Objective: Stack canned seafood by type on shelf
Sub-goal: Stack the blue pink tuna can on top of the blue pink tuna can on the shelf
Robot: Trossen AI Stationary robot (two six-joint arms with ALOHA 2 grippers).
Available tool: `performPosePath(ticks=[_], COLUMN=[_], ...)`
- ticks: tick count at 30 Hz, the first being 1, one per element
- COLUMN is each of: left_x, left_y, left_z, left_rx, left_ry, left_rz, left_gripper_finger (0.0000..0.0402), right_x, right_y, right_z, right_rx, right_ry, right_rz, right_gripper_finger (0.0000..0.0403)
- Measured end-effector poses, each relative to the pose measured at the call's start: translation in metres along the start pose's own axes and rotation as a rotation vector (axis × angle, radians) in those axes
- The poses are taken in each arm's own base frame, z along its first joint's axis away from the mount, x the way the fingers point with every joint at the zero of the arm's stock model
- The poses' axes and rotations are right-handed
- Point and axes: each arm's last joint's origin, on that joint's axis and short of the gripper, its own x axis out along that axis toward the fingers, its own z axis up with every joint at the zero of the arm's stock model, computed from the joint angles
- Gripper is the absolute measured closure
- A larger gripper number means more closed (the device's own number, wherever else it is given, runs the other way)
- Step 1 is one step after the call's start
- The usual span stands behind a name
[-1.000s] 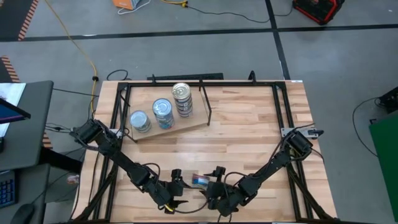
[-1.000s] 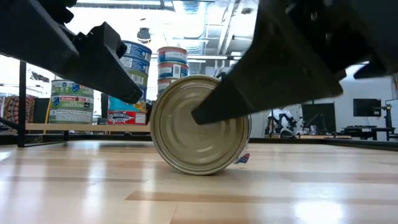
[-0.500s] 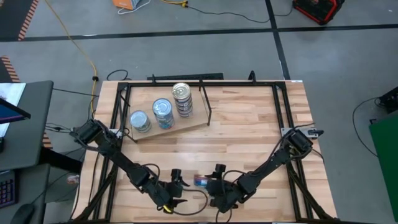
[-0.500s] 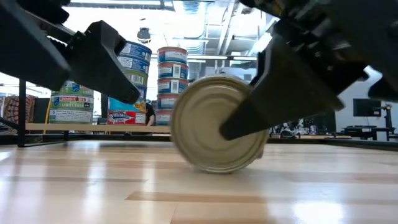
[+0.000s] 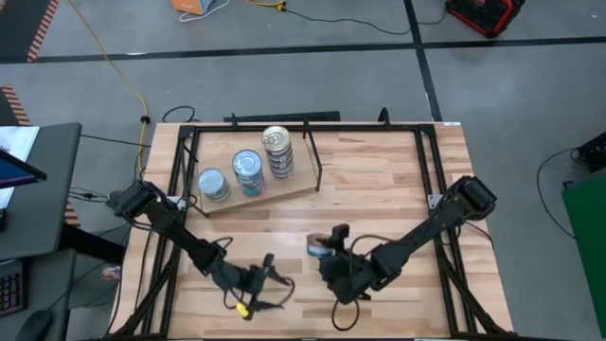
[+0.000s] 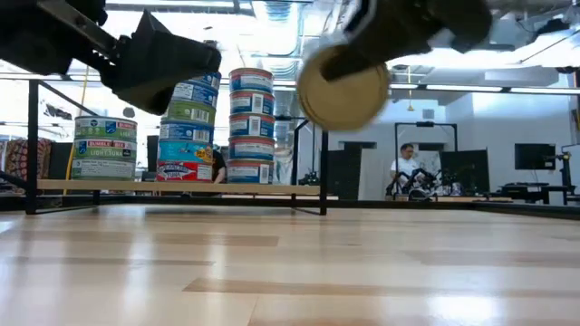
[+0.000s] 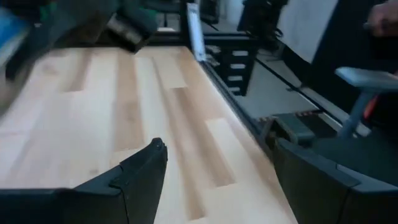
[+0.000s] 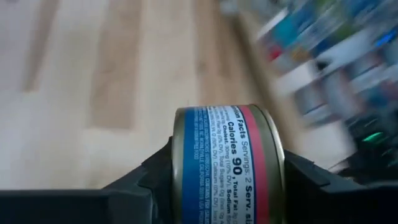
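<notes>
The right claw [image 5: 327,248] grips one tin [image 5: 320,249] of canned seafood by its flat ends, lifted clear of the worktop [image 5: 379,189] near the front middle. In the right wrist view that tin [image 8: 229,162] sits clamped between the two dark fingers [image 8: 134,190], its blue and red label with nutrition print facing the camera. In the low view the same tin [image 6: 343,88] hangs high above the wood, its gold flat end turned toward the lens (the picture is blurred there).

The left claw [image 5: 258,284] hovers low over the front of the worktop, just left of the right one, its fingers [image 7: 134,177] spread apart with nothing between them.

On the shelf [image 5: 284,194], a light board at the back left, stand three stacks of tins: a short one [image 5: 214,184] at the left, a taller one [image 5: 248,172] in the middle and the tallest [image 5: 276,152] at the right. In the low view the left stack [image 6: 104,148] shows three tins and the right stack [image 6: 251,127] five; the middle stack [image 6: 186,136] is partly hidden by the left arm, so its count is unclear.

A person [image 6: 405,170] shows in the room beyond.
</notes>
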Motion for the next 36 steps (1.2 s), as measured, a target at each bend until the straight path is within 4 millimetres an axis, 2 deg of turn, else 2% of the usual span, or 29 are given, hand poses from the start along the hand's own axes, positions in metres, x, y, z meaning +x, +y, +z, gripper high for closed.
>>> performPosePath(ticks=[4,11,18,25,30,36], left_x=[-0.016,-0.058,-0.102,-0.138,-0.166,-0.187], left_y=[0.016,0.023,0.025,0.036,0.046,0.059], left_z=[0.002,0.036,0.074,0.104,0.123,0.134], left_rx=[-0.025,-0.034,-0.001,0.077,0.040,0.055], left_ry=[-0.040,0.019,-0.038,-0.125,-0.217,-0.246], left_rz=[0.054,0.208,0.327,0.478,0.585,0.695], left_gripper_finger=[0.0123,0.0123,0.0123,0.0123,0.0123,0.0123], right_x=[0.001,0.008,0.020,0.039,0.052,0.077], right_y=[-0.023,-0.069,-0.115,-0.151,-0.180,-0.220], right_z=[0.015,0.041,0.058,0.064,0.065,0.051], right_rx=[-0.133,-0.264,-0.416,-0.631,-0.763,-0.728], right_ry=[-0.062,-0.160,-0.208,-0.234,-0.264,-0.268], right_rz=[-0.064,-0.170,-0.319,-0.413,-0.489,-0.487], right_gripper_finger=[0.0190,0.0173,0.0191,0.0169,0.0181,0.0183])
